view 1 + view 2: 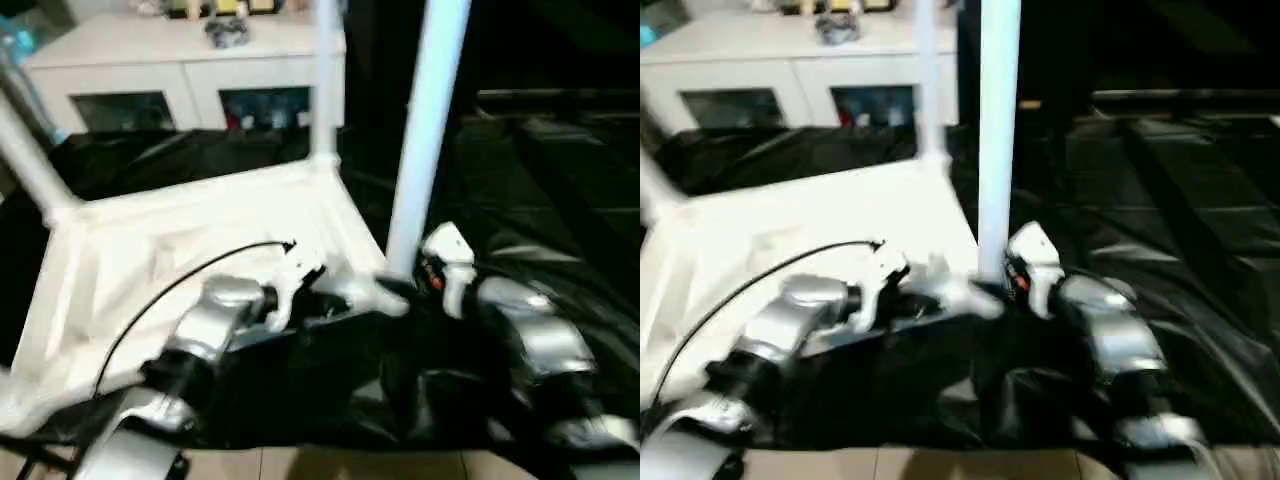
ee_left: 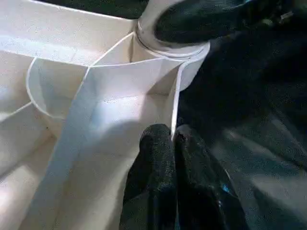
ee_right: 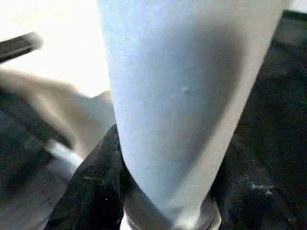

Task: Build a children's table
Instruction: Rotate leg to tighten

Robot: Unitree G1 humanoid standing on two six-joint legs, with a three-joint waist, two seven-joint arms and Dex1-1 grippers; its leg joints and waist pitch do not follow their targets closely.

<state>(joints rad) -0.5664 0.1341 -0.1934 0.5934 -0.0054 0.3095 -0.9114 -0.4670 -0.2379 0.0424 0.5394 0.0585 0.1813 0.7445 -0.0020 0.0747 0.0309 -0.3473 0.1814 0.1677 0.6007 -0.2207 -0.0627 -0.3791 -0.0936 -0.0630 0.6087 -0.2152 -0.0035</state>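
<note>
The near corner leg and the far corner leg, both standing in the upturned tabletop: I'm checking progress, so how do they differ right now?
The near corner leg has the right gripper at its base; the far corner leg has no gripper near it. The near one leans slightly; the far one stands straighter. Both are white tapered tubes rising from corner sockets of the tabletop.

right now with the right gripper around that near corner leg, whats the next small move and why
Probably twist or press the near leg further into its corner socket with the right gripper, while the left gripper, shut on the tabletop's rim, holds it steady. The leg stands upright in the socket, but whether it is fully seated isn't clear.
</note>
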